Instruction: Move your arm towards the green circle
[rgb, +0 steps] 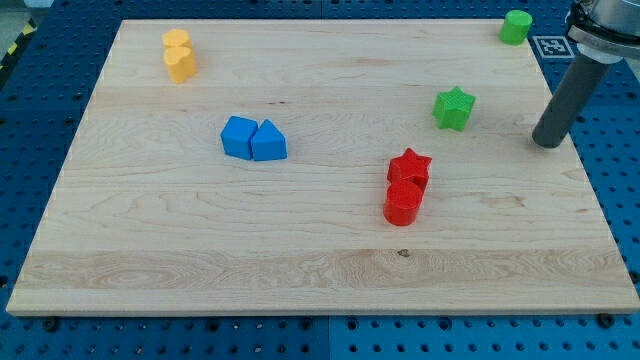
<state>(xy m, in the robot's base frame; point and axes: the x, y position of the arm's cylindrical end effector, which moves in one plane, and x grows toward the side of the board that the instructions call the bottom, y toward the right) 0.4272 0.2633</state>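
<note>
A: Block tally?
B: Eight. Two green: circle (516, 27), star (454, 108). Two red: star (409, 167), round one (402, 204). Two blue: (238, 136), (268, 142). Two yellow: (177, 41), (181, 65)
A: Boards?
B: One wooden board (300, 250)

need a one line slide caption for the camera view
My tip rests at the board's right edge, beside the green star and below the green circle in the view's top right corner.

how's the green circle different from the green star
The green circle is a round cylinder; the green star has points. The circle sits at the board's top right corner; the star lies lower and further left. My tip is nearer the star, to its right. Both are the same green.
</note>
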